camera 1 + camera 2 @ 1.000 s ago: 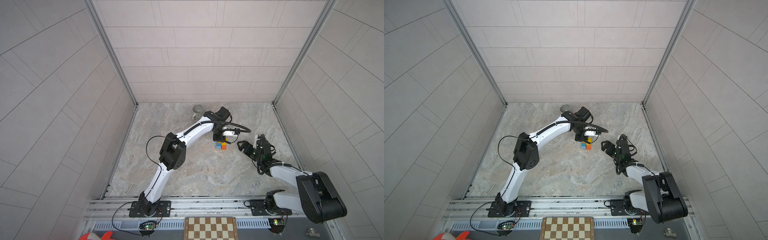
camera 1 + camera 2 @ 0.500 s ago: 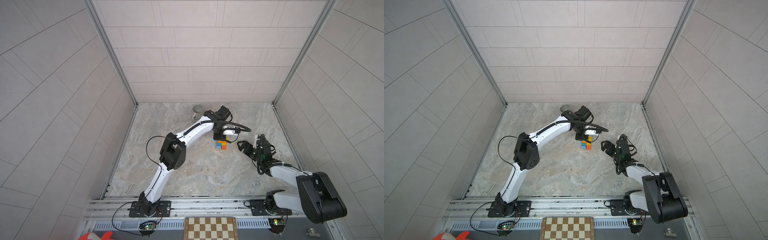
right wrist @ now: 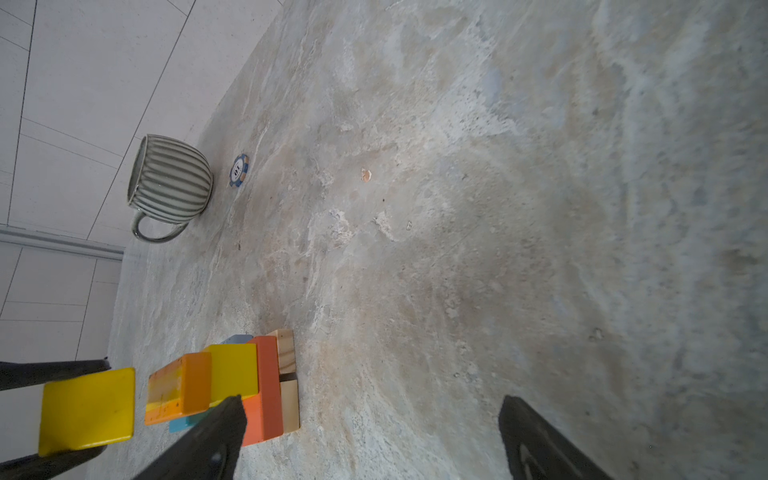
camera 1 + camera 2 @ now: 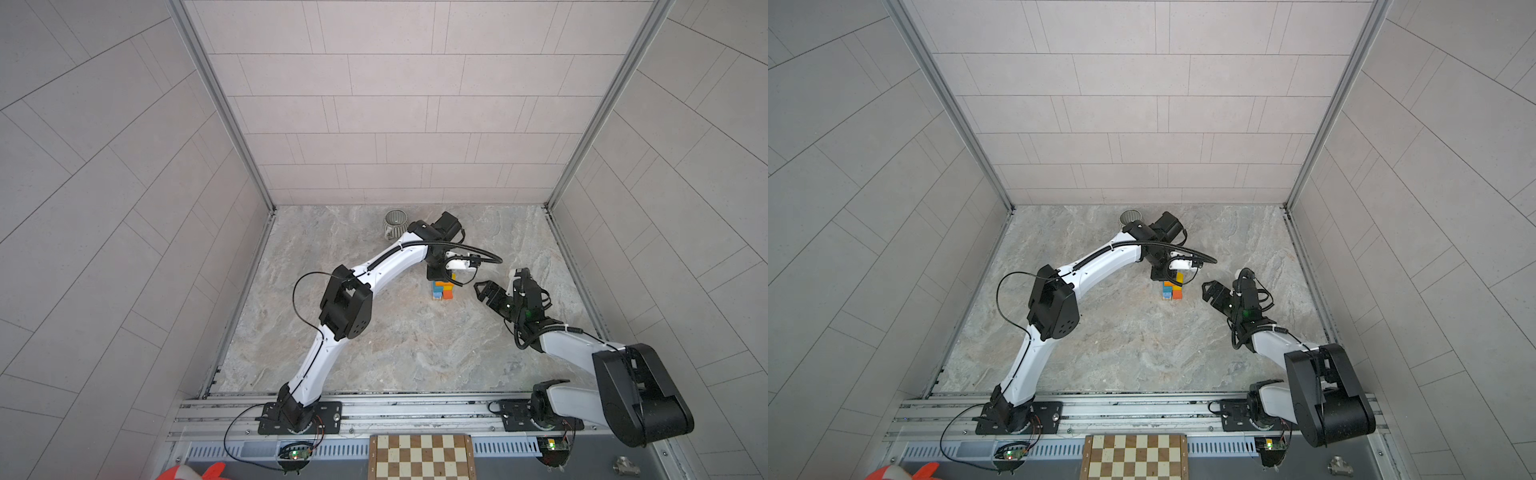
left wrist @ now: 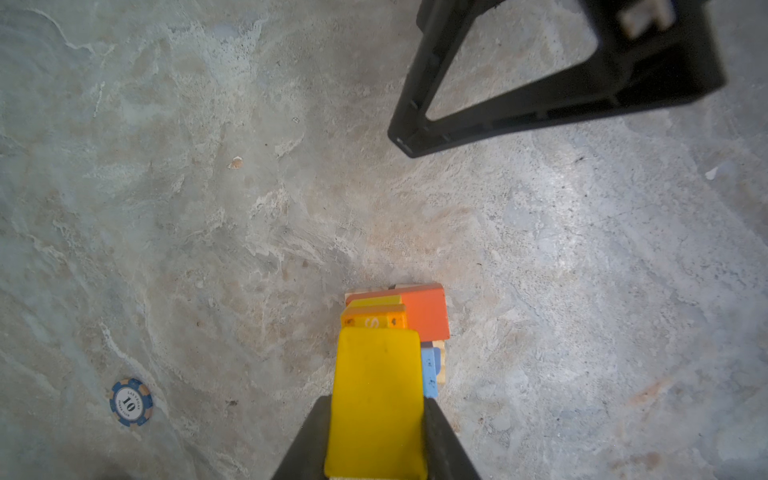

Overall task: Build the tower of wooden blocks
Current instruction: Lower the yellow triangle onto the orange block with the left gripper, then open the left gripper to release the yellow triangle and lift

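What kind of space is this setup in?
Probably a lab robot test cell, not a home: pale tiled wall panels enclose a stone-pattern tabletop, with an aluminium mounting rail along its front edge.

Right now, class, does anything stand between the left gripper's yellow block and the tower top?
Nothing visible: only open air between the yellow block and the orange block topping the tower. The open right gripper stands aside.

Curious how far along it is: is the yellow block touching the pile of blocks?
No, in the right wrist view a clear gap separates the yellow block from the orange block topping the pile.
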Robot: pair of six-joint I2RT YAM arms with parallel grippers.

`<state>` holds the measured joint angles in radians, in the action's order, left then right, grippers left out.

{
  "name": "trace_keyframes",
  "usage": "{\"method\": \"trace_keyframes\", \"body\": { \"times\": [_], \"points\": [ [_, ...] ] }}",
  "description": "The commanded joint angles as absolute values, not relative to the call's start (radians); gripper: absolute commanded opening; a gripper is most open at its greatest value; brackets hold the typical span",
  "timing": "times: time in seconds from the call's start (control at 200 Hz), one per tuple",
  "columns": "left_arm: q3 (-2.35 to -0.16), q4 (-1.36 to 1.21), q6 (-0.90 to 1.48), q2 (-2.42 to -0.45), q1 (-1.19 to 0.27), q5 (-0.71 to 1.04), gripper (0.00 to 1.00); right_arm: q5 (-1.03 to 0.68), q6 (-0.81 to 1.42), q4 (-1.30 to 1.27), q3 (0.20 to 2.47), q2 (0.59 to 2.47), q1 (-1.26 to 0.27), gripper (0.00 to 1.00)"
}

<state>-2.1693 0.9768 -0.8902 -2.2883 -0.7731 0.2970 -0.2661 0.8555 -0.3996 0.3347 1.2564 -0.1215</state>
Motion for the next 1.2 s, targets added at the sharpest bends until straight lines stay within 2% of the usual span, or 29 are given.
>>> {"method": "trace_keyframes", "body": {
  "times": [0.0,0.69,1.196],
  "points": [
    [-2.18,0.98,-0.882,-2.309,-0.78,0.29,0.23,-0.264,0.876,-0.408,0.357,1.243,-0.117,0.97],
    [-2.174,0.967,-0.873,-2.317,-0.782,0.278,0.33,-0.261,0.878,-0.406,0.357,1.242,-0.117,0.97],
    [-2.157,0.972,-0.883,-2.307,-0.784,0.275,0.48,-0.252,0.88,-0.394,0.359,1.242,-0.117,0.97]
  ]
}}
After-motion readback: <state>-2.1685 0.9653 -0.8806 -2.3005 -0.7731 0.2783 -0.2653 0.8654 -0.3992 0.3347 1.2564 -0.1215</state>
